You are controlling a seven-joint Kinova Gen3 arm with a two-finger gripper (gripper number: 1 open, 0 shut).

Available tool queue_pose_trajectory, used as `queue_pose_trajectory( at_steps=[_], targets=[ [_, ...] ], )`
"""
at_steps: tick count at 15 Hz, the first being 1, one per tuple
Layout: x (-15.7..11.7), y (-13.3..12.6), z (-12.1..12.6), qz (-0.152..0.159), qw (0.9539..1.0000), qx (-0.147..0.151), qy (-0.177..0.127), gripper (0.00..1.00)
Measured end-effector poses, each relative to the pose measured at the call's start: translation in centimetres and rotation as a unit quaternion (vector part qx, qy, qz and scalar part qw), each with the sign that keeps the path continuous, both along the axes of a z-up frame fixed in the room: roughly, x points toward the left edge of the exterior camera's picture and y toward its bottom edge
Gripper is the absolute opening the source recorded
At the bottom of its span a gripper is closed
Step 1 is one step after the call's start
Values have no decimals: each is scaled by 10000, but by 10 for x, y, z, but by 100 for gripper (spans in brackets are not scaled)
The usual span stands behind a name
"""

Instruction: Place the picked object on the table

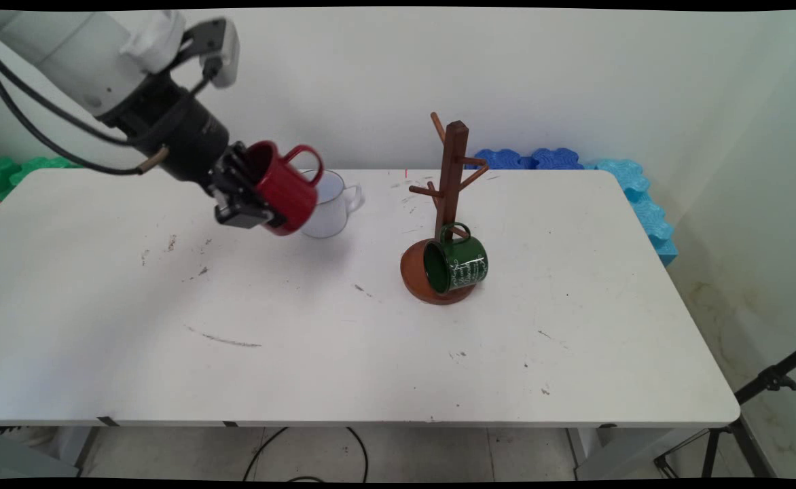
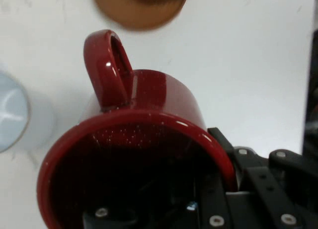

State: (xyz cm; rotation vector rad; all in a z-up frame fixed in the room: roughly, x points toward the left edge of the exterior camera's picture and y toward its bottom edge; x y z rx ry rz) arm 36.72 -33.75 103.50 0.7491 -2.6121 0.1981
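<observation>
End effector [image 1: 252, 197] grips red mug [image 1: 282, 187] above table [image 1: 344, 353].

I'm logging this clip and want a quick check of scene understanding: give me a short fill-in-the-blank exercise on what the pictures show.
1. The end effector holds a ____ mug by its rim, lifted off the table.
2. The green mug hangs by its handle on the wooden ____.
3. Just behind the held mug stands a ____ mug.

Missing words: red; mug tree; white
</observation>
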Motion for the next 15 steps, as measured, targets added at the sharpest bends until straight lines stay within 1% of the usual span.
queue_pose_trajectory(
  at_steps=[2, 4, 7, 10, 15],
  targets=[
    [11, -9, -15, -141, 9993, 41, -350, 0],
    [16, -18, -31, -252, 9977, 107, -613, 0],
    [16, -31, -57, -357, 9950, 226, -905, 0],
    [7, -46, -82, -393, 9930, 342, -1062, 0],
    [-16, -74, -118, -306, 9914, 528, -1156, 0]
  ],
)
